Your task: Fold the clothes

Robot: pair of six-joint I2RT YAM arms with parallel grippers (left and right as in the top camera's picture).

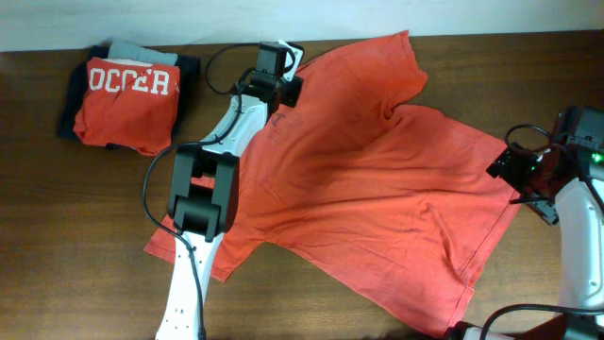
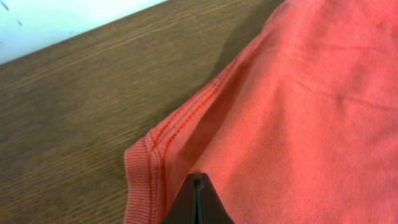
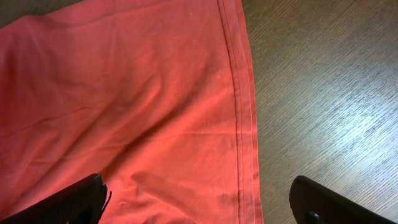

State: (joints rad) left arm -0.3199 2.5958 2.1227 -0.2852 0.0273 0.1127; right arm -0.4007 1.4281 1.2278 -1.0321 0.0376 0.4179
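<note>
At the far left of the table (image 1: pixel 66 236), near its far edge, lies a stack of folded garments (image 1: pixel 127 99), a red one with white lettering on top. It looks set aside as finished work, which leaves the middle free. No basket, box or other container shows in any view, so nothing is held in anything, and the stack lies straight on the wood. Next comes the left gripper (image 2: pixel 198 193), reaching out to the far upper-left corner of the T-shirt (image 1: pixel 377 189). Its fingers are pressed together, tips down on the cloth just inside a stitched hem. Whether any cloth is caught between them I cannot tell, though the spot suits taking that corner. The T-shirt itself lies spread slantwise across the middle of the table, wrinkled and not yet folded, one sleeve pointing to the far edge. At the right, the right gripper (image 3: pixel 199 208) hangs above the shirt's hemmed edge with its fingers spread wide, one over cloth and one over bare wood, astride the hem. I judge it is placed to take that edge for a fold.
</note>
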